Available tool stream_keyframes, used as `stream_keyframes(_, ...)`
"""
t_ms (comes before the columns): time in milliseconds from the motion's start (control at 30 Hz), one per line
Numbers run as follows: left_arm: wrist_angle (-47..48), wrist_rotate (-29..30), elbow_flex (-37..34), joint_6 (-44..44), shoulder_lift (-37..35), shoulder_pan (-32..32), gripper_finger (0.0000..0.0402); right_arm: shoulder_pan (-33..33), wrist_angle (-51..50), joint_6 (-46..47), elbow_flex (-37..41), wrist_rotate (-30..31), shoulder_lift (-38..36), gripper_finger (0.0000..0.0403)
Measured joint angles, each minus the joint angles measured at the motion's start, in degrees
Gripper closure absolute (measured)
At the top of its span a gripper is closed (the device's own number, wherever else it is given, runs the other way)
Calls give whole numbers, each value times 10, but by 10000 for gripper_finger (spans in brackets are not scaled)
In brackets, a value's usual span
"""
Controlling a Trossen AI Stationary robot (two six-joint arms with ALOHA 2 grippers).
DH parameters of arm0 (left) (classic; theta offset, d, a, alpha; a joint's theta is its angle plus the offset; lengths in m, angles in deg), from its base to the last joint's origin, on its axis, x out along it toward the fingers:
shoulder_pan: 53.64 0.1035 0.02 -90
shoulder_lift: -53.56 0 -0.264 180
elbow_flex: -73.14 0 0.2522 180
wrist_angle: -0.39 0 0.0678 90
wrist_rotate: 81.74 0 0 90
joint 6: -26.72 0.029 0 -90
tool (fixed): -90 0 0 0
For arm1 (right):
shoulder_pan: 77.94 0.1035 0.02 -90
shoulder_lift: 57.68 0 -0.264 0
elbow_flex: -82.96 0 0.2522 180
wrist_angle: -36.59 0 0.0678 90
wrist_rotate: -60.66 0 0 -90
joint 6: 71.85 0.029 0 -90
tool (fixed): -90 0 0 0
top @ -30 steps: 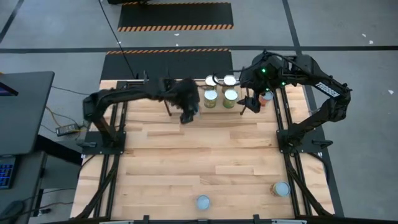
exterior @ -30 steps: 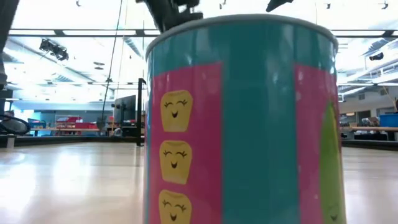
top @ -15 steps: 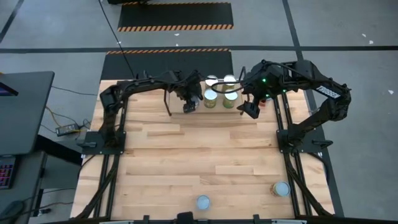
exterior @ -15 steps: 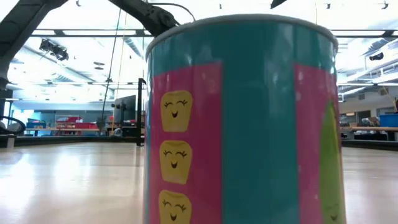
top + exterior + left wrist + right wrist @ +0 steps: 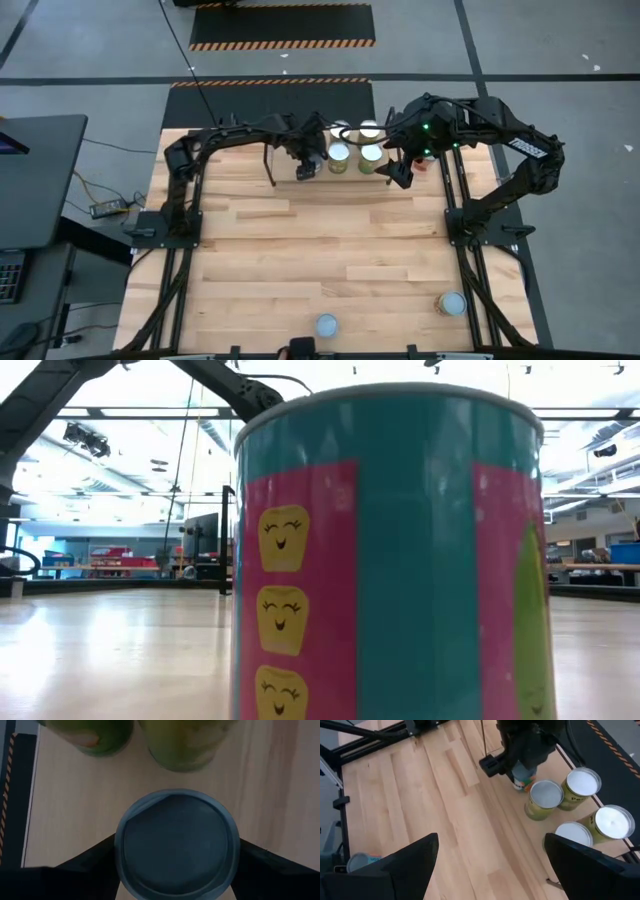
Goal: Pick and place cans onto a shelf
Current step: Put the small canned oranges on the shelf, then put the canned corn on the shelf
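Several cans with silvery tops stand on the low wooden shelf (image 5: pixel 356 172) at the table's far side, among them two green ones (image 5: pixel 339 156) (image 5: pixel 371 154). My left gripper (image 5: pixel 305 162) is at the shelf's left part, shut on a can (image 5: pixel 175 845) just beside the green cans (image 5: pixel 182 745). My right gripper (image 5: pixel 399 172) hangs open and empty at the shelf's right end. Two more cans (image 5: pixel 327 325) (image 5: pixel 452 303) stand near the table's near edge. My left gripper pinches the can between its two fingers, one on each side of the can's wall just below the top rim (image 5: pixel 120 845). The fingers point down from above, and the can stands upright (image 5: pixel 524 781). Whether its base rests on the shelf board I cannot tell.
Black wire frames (image 5: pixel 270 160) (image 5: pixel 388 168) stand upright at both ends of the shelf. In the low view the teal and pink can (image 5: pixel 390 560) at the near edge fills most of the picture. Bare wood (image 5: pixel 320 240) lies between the shelf and the near cans.
My left gripper has carried its can a short way toward the table's far edge, up to the green cans on the shelf, with its arm stretching out. My right gripper has shifted a little toward the near edge and stays open.
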Motion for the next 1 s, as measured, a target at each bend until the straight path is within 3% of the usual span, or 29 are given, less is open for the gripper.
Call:
stream_keyframes(333, -12, 4, 1, 5, 4, -1, 52, -4, 5, 13, 0, -1, 0, 30)
stream_keyframes(600, -16, 34, 1, 4, -4, -7, 46, -4, 7, 14, 0, -1, 0, 30)
stream_keyframes(800, 13, 36, 1, -35, -59, -24, 45, -3, 8, 13, 0, -1, 0, 30)
stream_keyframes(1000, 107, 10, 2, -121, -154, -81, 45, 3, 11, 9, 0, 0, 0, 30)
